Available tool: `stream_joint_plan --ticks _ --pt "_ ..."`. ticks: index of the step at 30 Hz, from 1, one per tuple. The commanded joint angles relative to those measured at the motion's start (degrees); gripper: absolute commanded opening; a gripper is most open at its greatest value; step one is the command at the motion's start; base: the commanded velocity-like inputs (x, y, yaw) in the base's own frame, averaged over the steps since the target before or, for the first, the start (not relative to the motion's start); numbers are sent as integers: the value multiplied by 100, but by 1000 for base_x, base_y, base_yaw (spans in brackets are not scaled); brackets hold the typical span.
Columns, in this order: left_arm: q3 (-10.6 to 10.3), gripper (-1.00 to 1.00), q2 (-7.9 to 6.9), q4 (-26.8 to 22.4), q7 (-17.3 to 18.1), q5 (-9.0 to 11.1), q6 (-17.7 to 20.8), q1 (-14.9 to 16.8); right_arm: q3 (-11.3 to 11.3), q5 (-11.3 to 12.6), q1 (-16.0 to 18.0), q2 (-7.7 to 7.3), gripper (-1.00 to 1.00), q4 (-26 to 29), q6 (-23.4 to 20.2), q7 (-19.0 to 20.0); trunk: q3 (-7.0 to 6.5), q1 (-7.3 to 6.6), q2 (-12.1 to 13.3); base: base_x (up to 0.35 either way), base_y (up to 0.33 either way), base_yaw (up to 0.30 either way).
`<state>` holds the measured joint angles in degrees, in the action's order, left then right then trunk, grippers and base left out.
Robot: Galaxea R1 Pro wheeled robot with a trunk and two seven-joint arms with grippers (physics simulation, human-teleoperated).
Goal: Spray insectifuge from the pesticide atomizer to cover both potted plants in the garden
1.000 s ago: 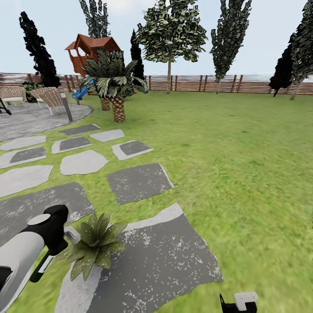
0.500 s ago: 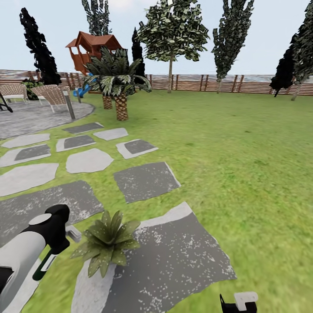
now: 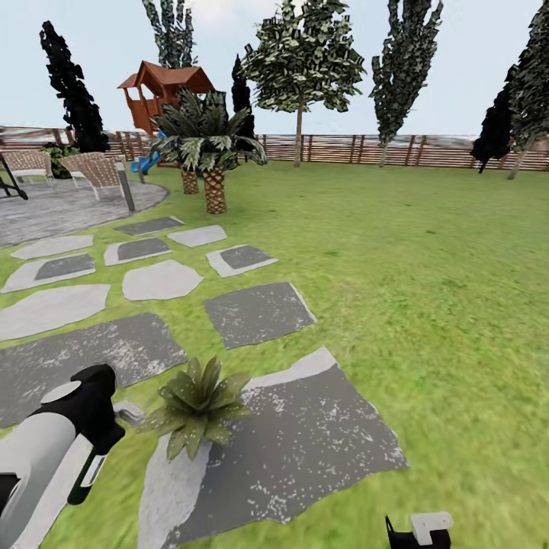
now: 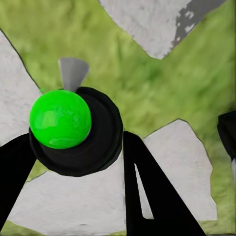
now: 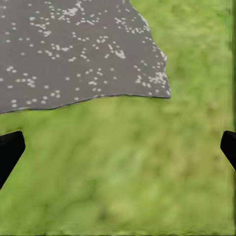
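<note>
- The left gripper (image 4: pixel 73 162) is clamped on the sprayer (image 4: pixel 73 130): in its wrist view the two black fingers (image 4: pixel 147 191) sit either side of the black head with the bright green knob, and a small grey nozzle tip pokes out ahead over the grass.
- In the head view the same sprayer (image 3: pixel 72 438) sits low at the left, dark body and white label, just beside one potted plant (image 3: pixel 197 406). That plant stands at the edge of a big grey stepping stone (image 3: pixel 305 450), where stone meets lawn (image 3: pixel 427 305).
- The right gripper (image 5: pixel 118 147) is spread wide with nothing in it, its black tips at the two edges of its wrist view, above grass and a corner of stone.
- I can make out one small plant; where the second one is I can't say from here.
- What might go wrong: the nozzle looks aimed at grass short of the leaves, so a squirt now could miss or wet only the near side.
- The arm is close to the leaves, and a careless swing could knock the little pot over.
- The grip seems to be on the head, I think; if it shifts, the bottle could twist.
- No brand, label or lettering is readable on the sprayer or anything else.
</note>
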<state>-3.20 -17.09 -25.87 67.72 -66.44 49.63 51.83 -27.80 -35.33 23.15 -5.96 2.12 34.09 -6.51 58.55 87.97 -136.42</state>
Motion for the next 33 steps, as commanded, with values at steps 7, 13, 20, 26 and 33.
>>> stream_joint_plan --ticks 7,13,20,26,33 --pt "-36 -100 -25 5 110 26 -628 -243 -20 -62 5 -3 100 -10 18 -43 5 -3 0 -337 79 0" --pt "-16 -100 -23 4 57 1100 -2437 -715 -10 -82 5 -9 100 -3 13 -10 5 -3 0 -337 85 0" --pt "11 -100 -48 356 46 2228 -4017 -884 257 -270 14 1 100 266 2 845 5 -3 0 -337 76 0" --pt "64 -100 -41 603 46 2420 -4493 -893 304 -301 14 32 100 2375 -1346 4560 5 -3 0 -144 24 0" --pt "63 -100 -27 643 11 2467 -4859 -927 906 -320 -12 346 100 3788 -1946 5958 4 -3 0 -4 1 0"
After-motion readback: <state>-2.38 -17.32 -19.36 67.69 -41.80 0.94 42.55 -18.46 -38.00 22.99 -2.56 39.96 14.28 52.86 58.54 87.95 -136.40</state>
